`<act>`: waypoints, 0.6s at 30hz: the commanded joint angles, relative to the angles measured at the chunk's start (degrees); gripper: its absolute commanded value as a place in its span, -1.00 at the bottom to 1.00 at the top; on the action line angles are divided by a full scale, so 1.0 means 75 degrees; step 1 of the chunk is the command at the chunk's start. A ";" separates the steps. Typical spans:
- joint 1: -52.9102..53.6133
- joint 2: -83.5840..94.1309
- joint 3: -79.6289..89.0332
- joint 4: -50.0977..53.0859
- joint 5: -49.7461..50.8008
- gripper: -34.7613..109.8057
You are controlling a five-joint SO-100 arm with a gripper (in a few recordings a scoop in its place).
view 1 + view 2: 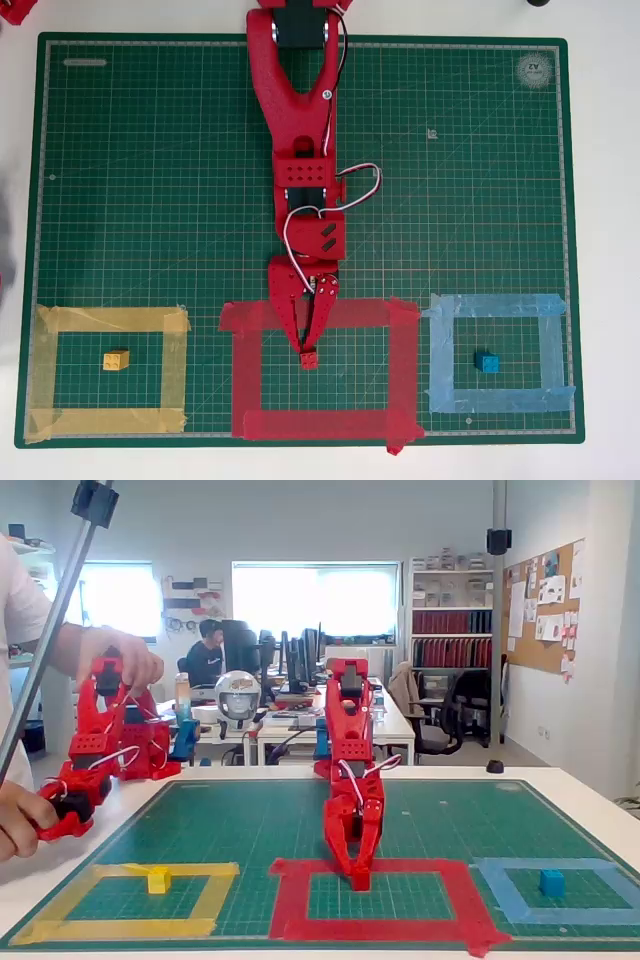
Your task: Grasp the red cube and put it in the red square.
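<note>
The red cube [310, 358] is at the tips of my red gripper [309, 347], inside the upper middle of the red square [246, 372]. The fingers narrow to a point and close on the cube's upper edge. In the fixed view the gripper [358, 878] points forward and slightly down inside the red square [291, 897], its tip at the mat. There the cube blends with the red fingers and is hard to pick out. The arm reaches in from the mat's far edge.
A yellow cube [116, 360] lies inside a yellow tape outline [44, 372] at the left. A blue cube [487, 362] lies inside a light blue outline [551, 350] at the right. All sit on a green cutting mat [150, 180].
</note>
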 commanded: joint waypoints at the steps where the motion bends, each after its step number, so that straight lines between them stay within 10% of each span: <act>1: -0.0211 0.0246 -0.0316 -0.0293 -0.0176 -0.54; 18: -0.0445 0.0223 -0.0270 -0.0457 -0.0176 -0.54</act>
